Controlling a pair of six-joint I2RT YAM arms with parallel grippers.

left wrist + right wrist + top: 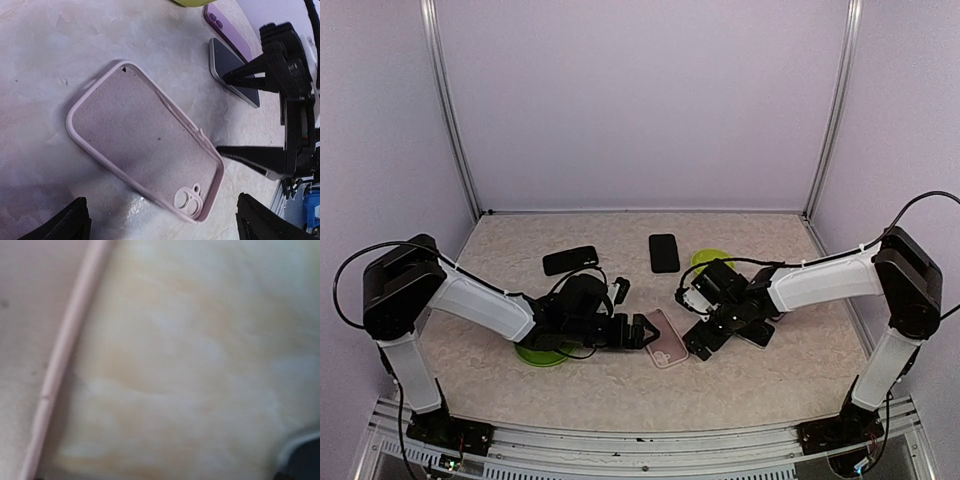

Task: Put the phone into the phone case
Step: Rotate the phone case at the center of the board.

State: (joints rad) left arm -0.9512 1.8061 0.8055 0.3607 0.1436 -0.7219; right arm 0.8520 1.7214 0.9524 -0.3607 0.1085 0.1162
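A pink phone case (145, 145) lies open side up on the table, its camera cutout towards my left gripper; it also shows in the top view (665, 338). My left gripper (162, 225) is open and empty, its fingers either side of the case's near end (640, 332). My right gripper (220, 113) is open and empty, low over the table at the case's right side (705, 335). A dark-screened phone (232, 70) and a purple phone (227, 27) lie just beyond it. The right wrist view is blurred and shows only the case's edge (65, 350), the table and a corner of the dark-screened phone.
Two black phones lie farther back, one at the left (570, 260) and one in the middle (664, 253). A green plate (545, 352) sits under my left arm, another (710, 258) behind my right wrist. A phone (757, 335) lies under my right arm.
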